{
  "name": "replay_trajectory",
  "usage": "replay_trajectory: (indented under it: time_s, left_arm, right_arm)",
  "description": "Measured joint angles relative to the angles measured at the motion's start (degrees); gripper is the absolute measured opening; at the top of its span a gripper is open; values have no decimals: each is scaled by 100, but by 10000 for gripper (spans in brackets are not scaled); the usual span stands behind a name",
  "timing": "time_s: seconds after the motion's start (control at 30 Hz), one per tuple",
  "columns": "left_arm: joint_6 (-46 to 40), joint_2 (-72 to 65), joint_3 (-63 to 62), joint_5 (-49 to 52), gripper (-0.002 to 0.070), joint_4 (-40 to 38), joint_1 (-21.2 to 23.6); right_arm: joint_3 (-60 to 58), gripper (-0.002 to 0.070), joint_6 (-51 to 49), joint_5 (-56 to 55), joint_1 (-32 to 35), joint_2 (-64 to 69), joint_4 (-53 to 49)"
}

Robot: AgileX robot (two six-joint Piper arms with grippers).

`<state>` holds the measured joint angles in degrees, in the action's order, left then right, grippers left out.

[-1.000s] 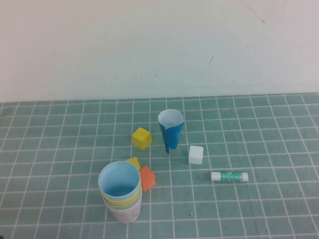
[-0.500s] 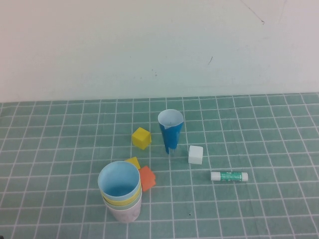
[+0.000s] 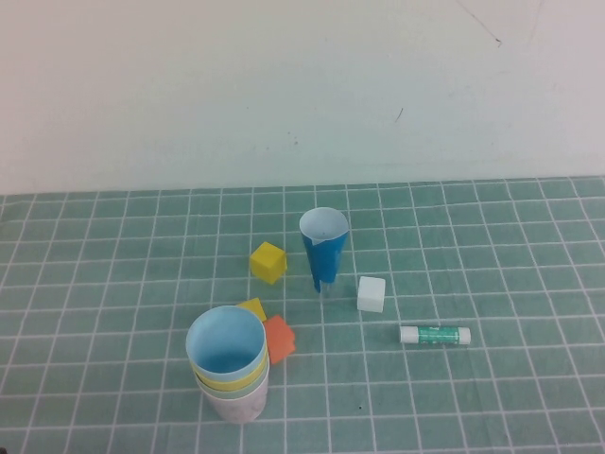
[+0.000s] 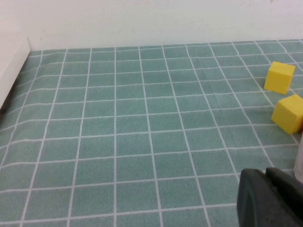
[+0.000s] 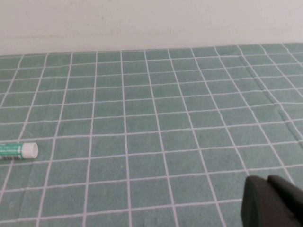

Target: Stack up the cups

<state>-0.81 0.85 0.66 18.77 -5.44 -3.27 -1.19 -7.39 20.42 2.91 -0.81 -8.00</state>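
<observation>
Standing nested, cups (image 3: 228,361) beside left gripper (image 4: 272,198).

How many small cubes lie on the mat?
4: yellow cube left of the dark blue cup, white cube to its right, another yellow cube and an orange cube beside the cup stack.

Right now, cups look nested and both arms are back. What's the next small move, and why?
Probably none: hold both arms parked. The light blue cup sits on top of the stack of cups, and no wide cup stands loose. Only the narrow dark blue cup stands apart. The left gripper and right gripper are shut, high over the mat, holding nothing.
</observation>
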Motion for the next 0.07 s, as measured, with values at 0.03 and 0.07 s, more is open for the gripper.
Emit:
replay_trajectory:
  time_s: [0.03, 0.07]
  left_arm:
    - [0, 0, 0, 0, -2, 0, 0]
    - [0, 0, 0, 0, -2, 0, 0]
  right_arm:
    - [0, -1, 0, 0, 0, 0, 0]
    - [0, -1, 0, 0, 0, 0, 0]
